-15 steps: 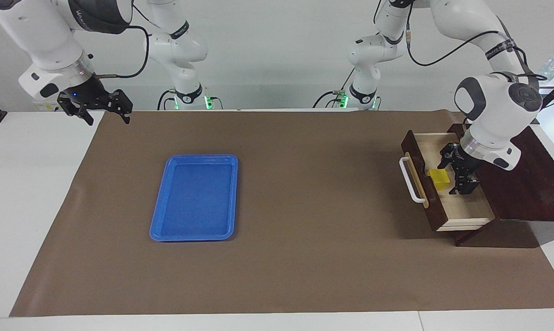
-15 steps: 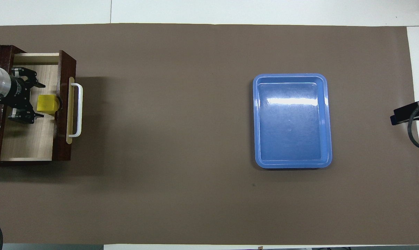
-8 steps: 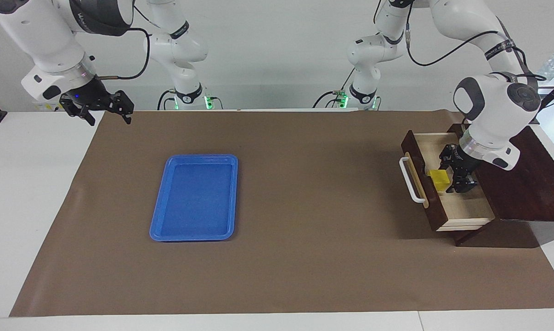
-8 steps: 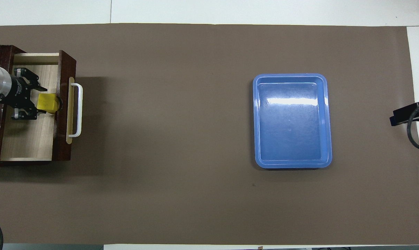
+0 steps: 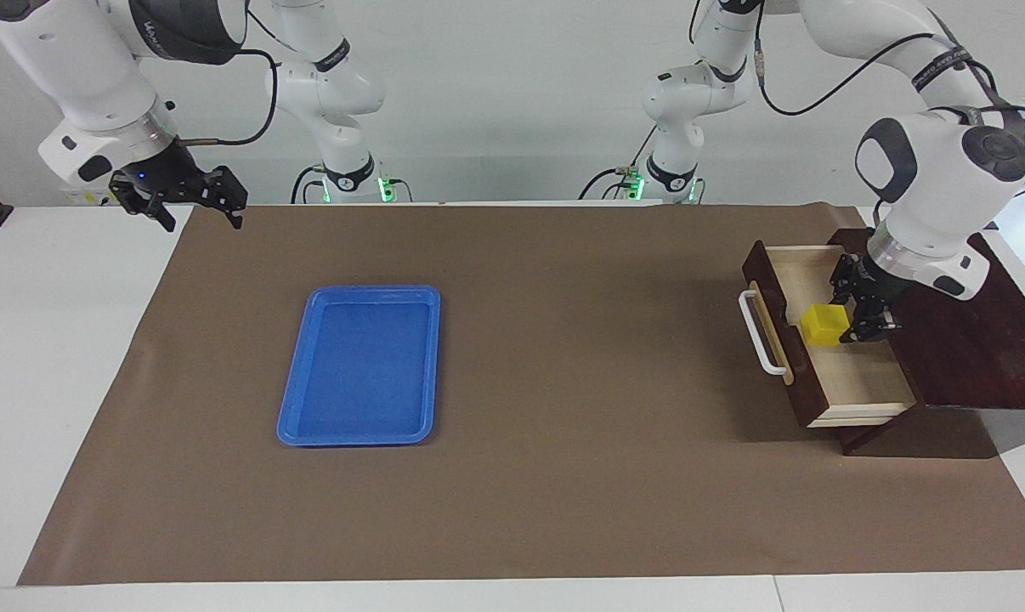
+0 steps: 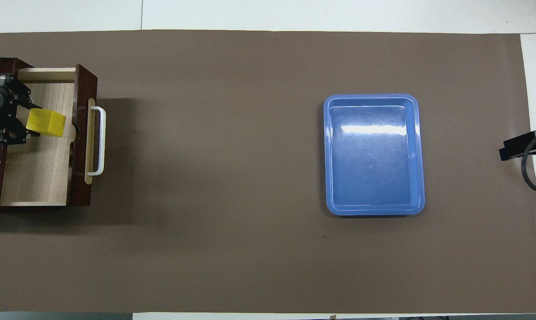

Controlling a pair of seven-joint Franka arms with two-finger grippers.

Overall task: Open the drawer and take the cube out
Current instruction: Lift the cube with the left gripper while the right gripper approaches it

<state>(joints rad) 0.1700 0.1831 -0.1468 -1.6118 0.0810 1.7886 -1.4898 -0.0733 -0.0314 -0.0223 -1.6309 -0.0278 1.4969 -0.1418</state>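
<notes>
The left claw (image 5: 848,321) was squeezed tight on the small yellow block (image 5: 823,325), holding it up over the pulled-out dark brown wooden drawer (image 5: 852,382) below it, so it could come out. The right claw (image 5: 191,201) waited with its fingers apart, well away over the bench edge.

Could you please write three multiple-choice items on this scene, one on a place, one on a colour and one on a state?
1. Where is the cube?
A. In the left end effector, over the open drawer
B. On the blue tray
C. On the brown mat beside the tray

2. What colour is the drawer's bar handle?
A. Black
B. White
C. Blue

3. What state is the drawer in?
A. Shut
B. Pulled open
C. Lifted out of the box

Key: 1 A, the left end effector grips the cube above the drawer; 2 B, the handle is white; 3 B, the pale interior is exposed. The tray holds nothing, and the right end effector waits at the middle of the mat's short edge.
</notes>
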